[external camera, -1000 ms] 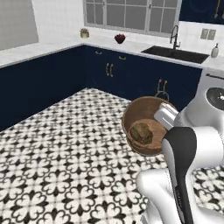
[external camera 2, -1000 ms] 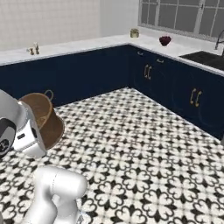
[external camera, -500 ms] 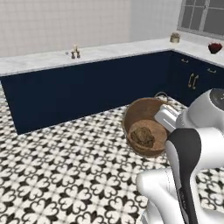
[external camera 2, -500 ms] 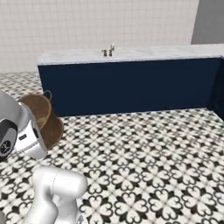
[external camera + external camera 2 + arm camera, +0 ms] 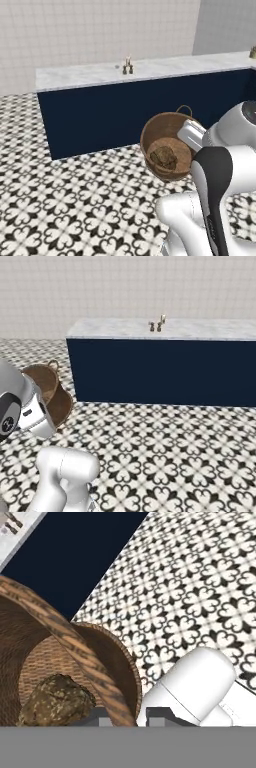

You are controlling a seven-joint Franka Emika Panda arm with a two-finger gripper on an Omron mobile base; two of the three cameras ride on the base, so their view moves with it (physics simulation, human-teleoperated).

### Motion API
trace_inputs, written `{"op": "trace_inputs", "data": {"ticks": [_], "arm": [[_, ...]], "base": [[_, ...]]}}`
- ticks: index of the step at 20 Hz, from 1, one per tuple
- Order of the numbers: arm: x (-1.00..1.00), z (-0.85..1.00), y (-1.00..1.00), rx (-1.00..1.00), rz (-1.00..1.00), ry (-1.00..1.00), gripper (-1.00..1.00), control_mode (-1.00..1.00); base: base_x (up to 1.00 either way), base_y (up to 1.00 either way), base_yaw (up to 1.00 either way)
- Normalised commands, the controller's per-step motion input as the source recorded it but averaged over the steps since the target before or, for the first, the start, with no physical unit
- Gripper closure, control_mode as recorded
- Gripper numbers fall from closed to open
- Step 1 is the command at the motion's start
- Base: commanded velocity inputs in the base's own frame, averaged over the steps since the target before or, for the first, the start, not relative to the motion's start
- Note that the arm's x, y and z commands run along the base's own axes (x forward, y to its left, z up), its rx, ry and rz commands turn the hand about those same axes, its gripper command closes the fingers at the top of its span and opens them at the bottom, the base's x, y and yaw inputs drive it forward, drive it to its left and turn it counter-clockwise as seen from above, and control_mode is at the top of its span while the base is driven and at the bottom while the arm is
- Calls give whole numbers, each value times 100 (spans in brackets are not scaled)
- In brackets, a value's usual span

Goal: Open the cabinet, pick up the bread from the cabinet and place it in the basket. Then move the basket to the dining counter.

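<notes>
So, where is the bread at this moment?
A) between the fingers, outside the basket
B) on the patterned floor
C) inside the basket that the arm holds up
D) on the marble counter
C: the bread lies on the bottom of the basket, which is held off the floor in front of the navy counter; the hand view shows the same.

Woven wicker basket (image 5: pixel 167 145); counter (image 5: pixel 100 75) seemingly marble.

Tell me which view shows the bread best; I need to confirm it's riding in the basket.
The left base view: it looks into the basket and shows the whole bread on its bottom. The hand view shows the bread close but cut off by the frame's bottom. In the right base view the basket's wall hides it.
</notes>
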Motion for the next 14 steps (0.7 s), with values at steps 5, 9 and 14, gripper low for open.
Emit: {"op": "trace_inputs", "data": {"ticks": [5,9,14], "arm": [[0,0,0,0,0,0,100,100],[0,0,0,0,0,0,100,100],[0,0,0,0,0,0,100,100]], "base": [[100,0,25],[100,-7,18],[100,-17,13]]}}
